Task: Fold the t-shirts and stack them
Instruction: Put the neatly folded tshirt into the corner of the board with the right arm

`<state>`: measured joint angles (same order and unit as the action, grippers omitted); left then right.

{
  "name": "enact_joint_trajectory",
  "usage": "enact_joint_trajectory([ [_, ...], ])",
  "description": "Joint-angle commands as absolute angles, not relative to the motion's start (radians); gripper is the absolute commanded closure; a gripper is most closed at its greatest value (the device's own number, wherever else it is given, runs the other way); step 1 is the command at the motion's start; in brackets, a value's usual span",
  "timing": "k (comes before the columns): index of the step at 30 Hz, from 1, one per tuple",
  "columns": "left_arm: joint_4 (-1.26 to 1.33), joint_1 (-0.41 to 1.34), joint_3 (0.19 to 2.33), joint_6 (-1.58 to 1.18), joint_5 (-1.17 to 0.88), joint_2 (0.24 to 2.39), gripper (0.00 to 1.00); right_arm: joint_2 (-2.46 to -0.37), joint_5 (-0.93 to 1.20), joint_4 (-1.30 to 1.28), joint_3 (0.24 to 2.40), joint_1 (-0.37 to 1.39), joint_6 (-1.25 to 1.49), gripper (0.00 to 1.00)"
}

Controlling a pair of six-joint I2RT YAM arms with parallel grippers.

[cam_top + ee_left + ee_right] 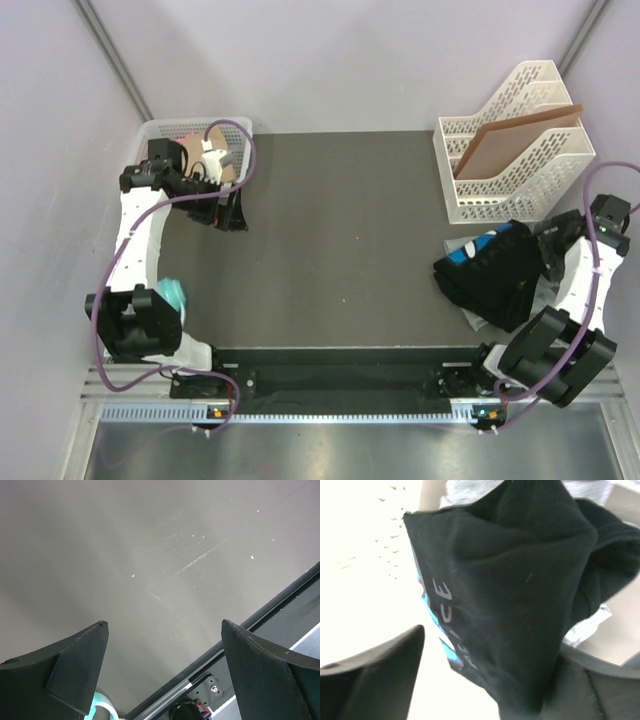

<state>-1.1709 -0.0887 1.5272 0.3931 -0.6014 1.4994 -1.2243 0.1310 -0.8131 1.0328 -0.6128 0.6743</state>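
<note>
The black t-shirt lies bunched at the right edge of the dark table, its blue-and-white print showing at the far side. Bits of the light grey t-shirt stick out from under it. My right gripper hangs over the pile's right side. In the right wrist view its jaws stand open, with the black t-shirt draped between them and resting against the right finger; grey cloth shows behind. My left gripper is at the far left, open and empty above bare table.
A white file rack holding a brown board stands at the back right, close behind the shirts. A white basket with small items sits at the back left corner. A black rail runs along the table's near edge.
</note>
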Motion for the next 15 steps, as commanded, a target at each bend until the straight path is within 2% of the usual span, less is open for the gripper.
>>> enact_joint_trajectory([
  [1,-1.189,-0.106,1.531,0.439,-0.595,1.439,0.01,-1.246,0.046,-0.825,1.129,-0.652,0.721,0.12],
  [3,-1.199,-0.11,1.534,0.445,-0.589,1.431,0.01,-1.258,0.022,-0.86,1.167,-0.66,0.726,0.07],
  [6,-1.209,-0.115,1.537,0.451,-0.584,1.433,0.01,-1.238,0.034,-0.893,1.193,-0.664,0.739,0.05],
  [15,-1.223,-0.117,1.566,0.442,-0.597,1.45,0.01,-1.086,0.04,-1.045,1.399,-0.628,0.759,0.06],
])
